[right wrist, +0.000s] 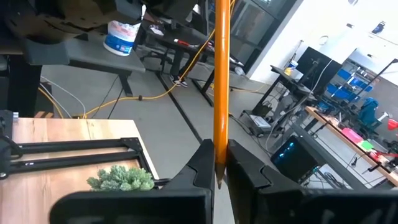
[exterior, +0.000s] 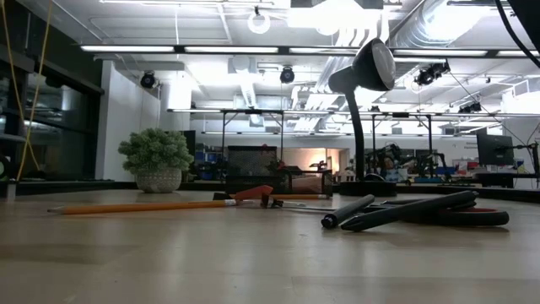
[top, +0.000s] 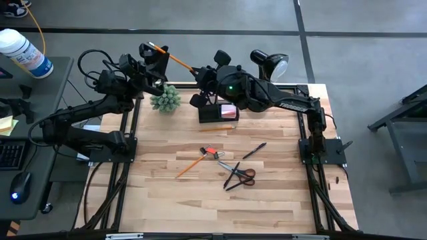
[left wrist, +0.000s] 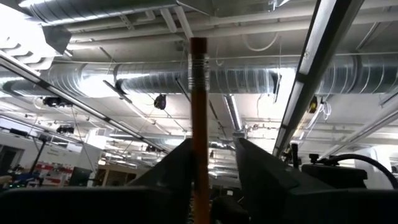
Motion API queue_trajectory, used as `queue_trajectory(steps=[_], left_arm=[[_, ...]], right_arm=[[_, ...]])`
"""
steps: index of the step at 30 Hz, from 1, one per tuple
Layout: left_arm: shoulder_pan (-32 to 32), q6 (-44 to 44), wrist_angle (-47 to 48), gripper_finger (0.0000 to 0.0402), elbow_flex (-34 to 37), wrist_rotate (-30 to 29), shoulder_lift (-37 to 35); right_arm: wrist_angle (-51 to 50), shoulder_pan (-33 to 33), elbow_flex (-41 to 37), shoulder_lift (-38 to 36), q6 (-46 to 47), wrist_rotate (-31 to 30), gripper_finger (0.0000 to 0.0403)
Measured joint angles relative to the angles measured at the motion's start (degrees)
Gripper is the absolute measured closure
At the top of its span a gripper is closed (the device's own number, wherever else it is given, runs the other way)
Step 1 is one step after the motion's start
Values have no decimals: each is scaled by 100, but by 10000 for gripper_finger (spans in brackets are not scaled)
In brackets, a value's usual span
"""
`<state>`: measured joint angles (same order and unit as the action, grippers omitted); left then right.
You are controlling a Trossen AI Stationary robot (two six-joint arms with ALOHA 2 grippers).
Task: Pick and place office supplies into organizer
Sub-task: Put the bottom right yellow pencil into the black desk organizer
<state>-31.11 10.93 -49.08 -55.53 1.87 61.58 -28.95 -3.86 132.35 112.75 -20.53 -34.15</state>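
Pencil [top: 175, 59] handoff mid-air, past worktop [top: 167, 200] far edge
Right end effector [top: 198, 72] clamped on pencil tip; left end effector [top: 157, 52] around eraser end, can't tell if gripping; scissors [top: 239, 176] lie mid-worktop.

My two arms crowd the far edge of the surface [top: 267, 193]: between them an orange pencil [top: 175, 59] spans the air just above the green plant [top: 165, 99], so that gap is barred. Under my right arm the black organizer [top: 218, 112] sits hemmed in, with the desk lamp [top: 269, 65] just behind. Mid-surface, a second pencil [top: 191, 165], a red piece [top: 211, 152], a black pen [top: 254, 151] and scissors [top: 239, 176] lie scattered close together. The near half is open wood.
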Motion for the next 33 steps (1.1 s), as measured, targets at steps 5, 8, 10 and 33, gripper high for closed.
queue_trajectory(steps=[5,8,10,33], left_arm=[[-2,-44,-2,383,0,2,0],[-2,-65,16,387,0,0,2],[-2,-82,38,374,0,2,2],[-2,-560,135,397,-2,262,-2]], right_arm=[[-26,0,0,0,4,4,391],[-106,0,0,0,3,9,391],[-148,0,0,0,18,8,391],[-289,-23,0,4,-231,-475,294]])
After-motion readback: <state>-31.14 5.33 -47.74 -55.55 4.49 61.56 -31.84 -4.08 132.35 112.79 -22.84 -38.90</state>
